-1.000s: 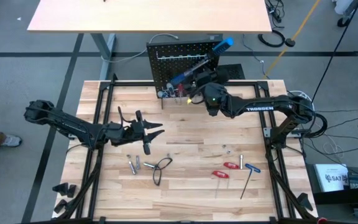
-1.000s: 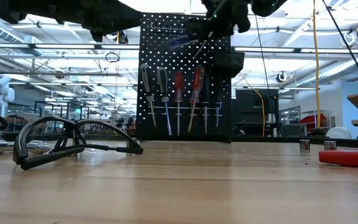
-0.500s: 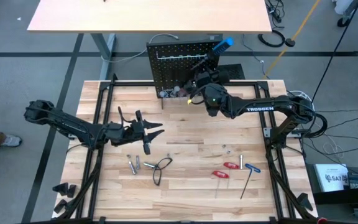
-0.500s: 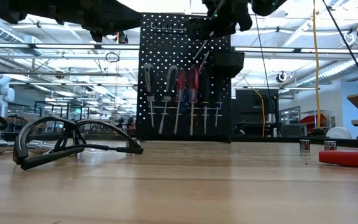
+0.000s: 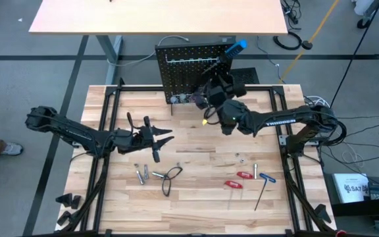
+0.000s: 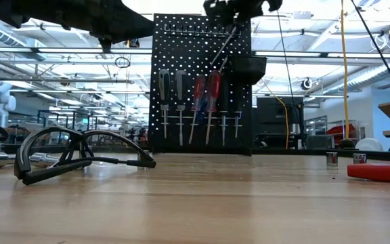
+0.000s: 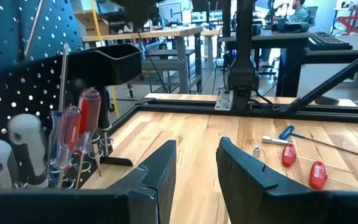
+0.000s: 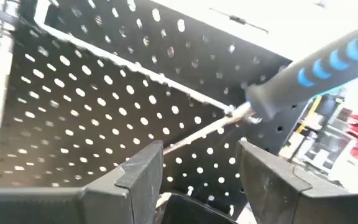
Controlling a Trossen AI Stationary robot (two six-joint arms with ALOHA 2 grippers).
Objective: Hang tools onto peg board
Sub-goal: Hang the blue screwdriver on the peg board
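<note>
My right fingers (image 8: 199, 171) hang released beside the peg board (image 5: 189, 66), near the blue-handled screwdriver (image 8: 319, 71); my left fingers (image 5: 155, 140) rest released above the bench (image 5: 196, 171).

A: Overhead shot evenly lit, bright, soft short shadows under the arms on the wooden surface (image 5: 196, 158). No glare there.

B: Low one?

A: Strong backlight from ceiling lights and windows. The peg board (image 6: 202, 81) and the black loop (image 6: 73, 154) read near silhouette. Foreground wood soft, out of focus.

B: Wrist cameras?

A: Left wrist: light grey handles (image 7: 27, 134) evenly exposed, near fingers (image 7: 160, 177) blurry. Right wrist: sky-bright background clipped white, blue-handled screwdriver (image 8: 316, 68) soft, fingers (image 8: 138, 171) defocused.
</note>
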